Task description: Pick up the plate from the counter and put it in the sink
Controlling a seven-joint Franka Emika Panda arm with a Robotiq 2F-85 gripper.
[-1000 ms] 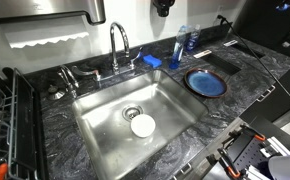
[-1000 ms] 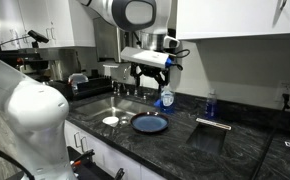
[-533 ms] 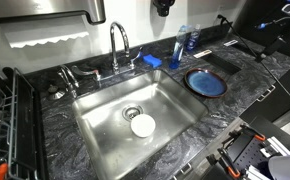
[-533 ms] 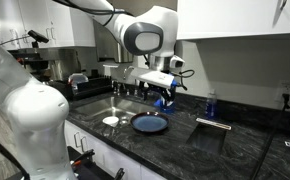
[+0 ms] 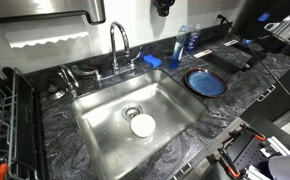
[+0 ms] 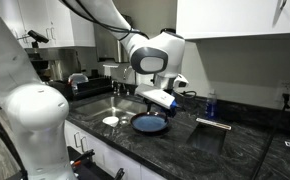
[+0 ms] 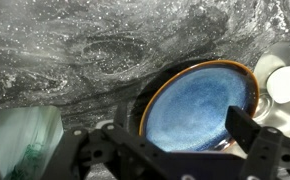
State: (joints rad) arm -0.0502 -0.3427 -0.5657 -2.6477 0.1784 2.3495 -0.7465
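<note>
Your gripper (image 7: 160, 135) is released: in the wrist view the two fingers (image 7: 247, 130) stand wide apart with nothing between them.

The plate (image 7: 200, 105) lies flat on the counter (image 7: 85, 50), just beside the sink (image 5: 170, 110) edge, on the side away from the faucet's handles. It has not been lifted.

What the coming move turns on is the offset. In the wrist view the plate sits below the jaws and off toward the sink side of their midline. The finger on that side overlaps the plate's rim, while the other finger hangs over bare stone. The plate is round, so no long axis will guide your wrist turn. You need to pick a stretch of rim and bring one finger inside it and one outside. As things stand, a straight descent would put you on the plate's face rather than astride its edge.

In an exterior view the gripper (image 6: 157, 98) hovers above the plate (image 6: 150, 124) with clear air between them, the forearm coming down from high over the basin. The hand looks tilted rather than pointing straight down, though at this size I can't be sure how much.

A white disc (image 5: 143, 125) lies in the sink by the drain. I'd plan to set the plate (image 5: 206, 83) down beside it rather than on it.
</note>
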